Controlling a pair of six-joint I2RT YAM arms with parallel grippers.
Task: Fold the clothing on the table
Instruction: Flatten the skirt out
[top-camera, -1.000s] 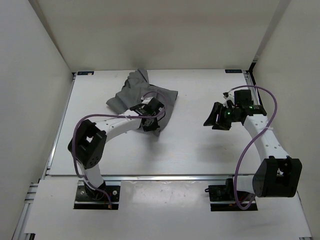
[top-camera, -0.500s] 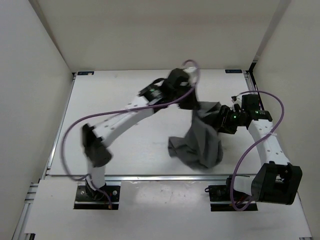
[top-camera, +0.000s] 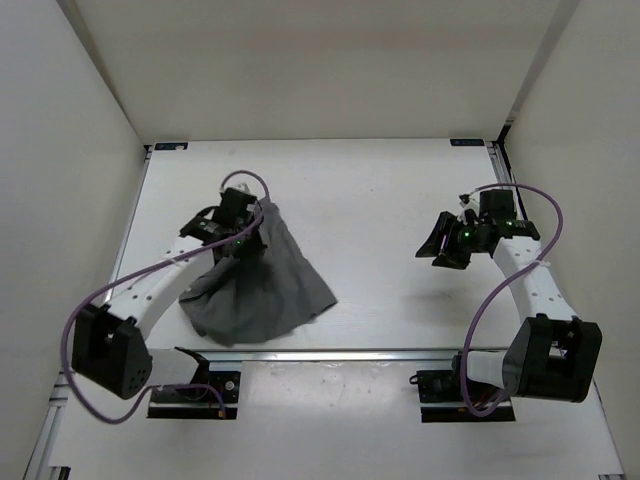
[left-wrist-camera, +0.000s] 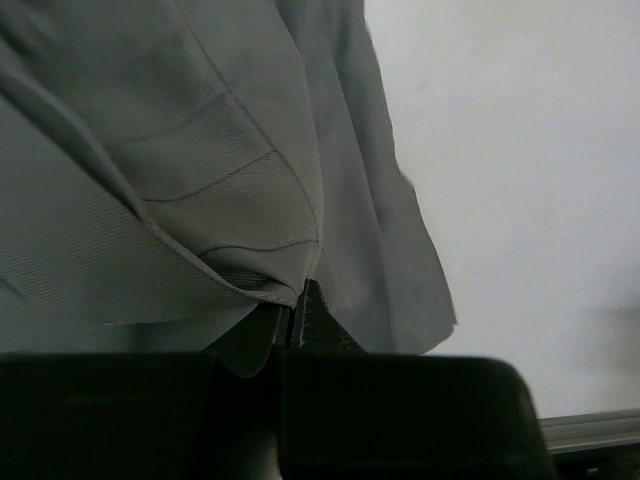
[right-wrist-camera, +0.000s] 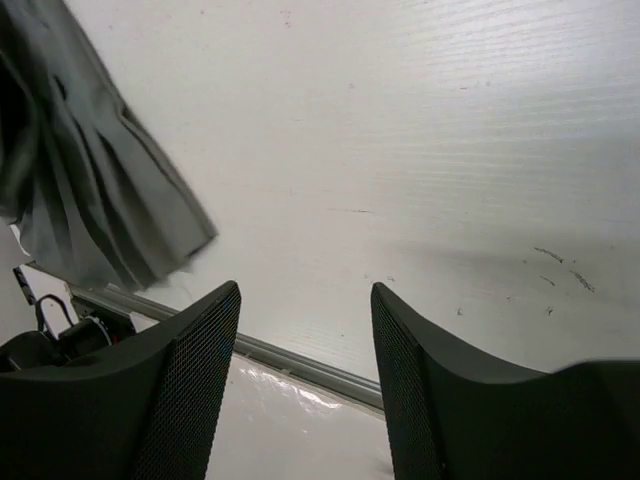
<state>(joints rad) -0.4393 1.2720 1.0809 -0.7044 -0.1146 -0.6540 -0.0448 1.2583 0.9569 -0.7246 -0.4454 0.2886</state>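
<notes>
The grey clothing (top-camera: 262, 295) fans out over the front left of the white table (top-camera: 380, 200), and its upper end is lifted. My left gripper (top-camera: 246, 232) is shut on that raised end. In the left wrist view a hemmed edge of the clothing (left-wrist-camera: 180, 170) is pinched between the closed jaws of the left gripper (left-wrist-camera: 296, 322). My right gripper (top-camera: 441, 246) hovers over the right side of the table, open and holding nothing. In the right wrist view the right gripper (right-wrist-camera: 305, 335) shows bare table (right-wrist-camera: 420, 150) between its fingers, and the clothing (right-wrist-camera: 90, 200) hangs at the far left.
A silver rail (top-camera: 330, 352) runs along the table's near edge and also shows as the rail (right-wrist-camera: 300, 365) in the right wrist view. White walls (top-camera: 300, 60) close in the back and both sides. Both arm bases are bolted just below the rail.
The left arm swung the held clothing from the back centre across to the right, then back to the front left, where it now spreads out. The right gripper stayed open and barely shifted.
</notes>
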